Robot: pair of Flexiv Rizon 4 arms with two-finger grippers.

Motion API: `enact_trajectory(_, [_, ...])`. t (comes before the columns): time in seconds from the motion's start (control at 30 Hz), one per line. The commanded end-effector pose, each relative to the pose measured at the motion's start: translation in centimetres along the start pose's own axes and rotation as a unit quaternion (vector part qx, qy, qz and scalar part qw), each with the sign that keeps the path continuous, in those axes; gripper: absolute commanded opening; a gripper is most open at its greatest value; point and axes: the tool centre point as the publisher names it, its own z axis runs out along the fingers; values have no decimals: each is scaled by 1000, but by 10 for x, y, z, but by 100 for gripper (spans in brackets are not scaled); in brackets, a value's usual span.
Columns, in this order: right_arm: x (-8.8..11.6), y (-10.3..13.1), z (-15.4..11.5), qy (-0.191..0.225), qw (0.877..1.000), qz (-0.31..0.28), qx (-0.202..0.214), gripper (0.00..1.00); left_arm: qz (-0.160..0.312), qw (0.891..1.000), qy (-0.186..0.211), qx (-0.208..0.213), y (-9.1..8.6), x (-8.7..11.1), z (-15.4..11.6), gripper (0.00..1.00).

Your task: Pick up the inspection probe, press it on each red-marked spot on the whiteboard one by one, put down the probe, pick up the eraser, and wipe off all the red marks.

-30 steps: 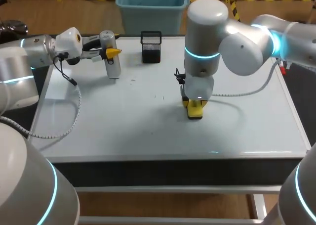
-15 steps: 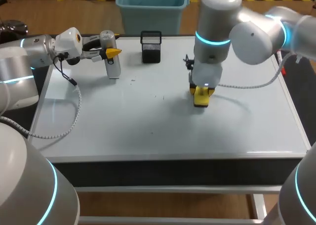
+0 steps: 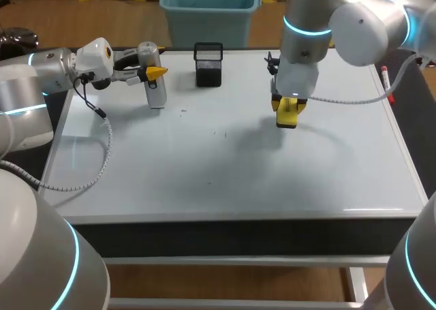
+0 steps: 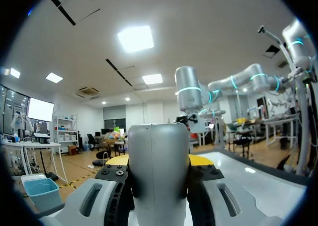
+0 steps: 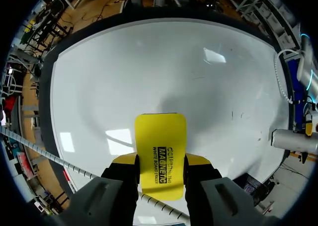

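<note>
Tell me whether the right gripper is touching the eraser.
Touching. The right wrist view shows the eraser between the fingers of the right gripper, one pressed against each side.

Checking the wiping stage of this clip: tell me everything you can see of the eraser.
The eraser is a flat, bright yellow block with rounded corners and black print on its broad face; it looks like plastic. The right hand is shut on it, with its yellow-tipped fingers against the two long sides, so much of it sticks out ahead toward the whiteboard. It is right of the board's middle. It is held clear of the board.
</note>
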Motion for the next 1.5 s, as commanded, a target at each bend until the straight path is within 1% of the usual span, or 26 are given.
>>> enact_trajectory(0.03, [2, 0, -1, 1, 1000, -1, 1, 0, 0, 1000, 1, 0, -1, -1, 0, 0])
enact_trajectory(0.27, [2, 0, -1, 1, 1000, -1, 1, 0, 0, 1000, 1, 0, -1, -1, 0, 0])
enact_trajectory(0.33, [-2, -2, 4, -2, 1000, -1, -7, 0, 0, 1000, 1, 0, -1, -1, 0, 0])
enact_trajectory(0.47, [-19, -18, 7, 4, 1000, -1, 8, 0, 0, 1000, 1, 0, -1, -1, 0, 0])
enact_trajectory(0.67, [-47, -44, 11, 5, 1000, -16, 12, 0, 0, 1000, 1, 0, -1, -1, 0, 0])
enact_trajectory(0.83, [-63, -63, 16, 4, 999, -35, 8, 0, 0, 1000, 1, 0, -1, -1, 0, 0])
enact_trajectory(0.93, [-70, -74, 19, 8, 999, -38, 4, 0, 0, 1000, 1, 0, -1, -1, 0, 0])
enact_trajectory(1.17, [-78, -92, 20, 11, 999, -46, 5, 0, 0, 1000, 1, 0, -1, -1, 0, 0])
enact_trajectory(1.5, [-81, -115, 27, 13, 999, -46, -1, 0, 0, 1000, 1, 0, -1, -1, 0, 0])
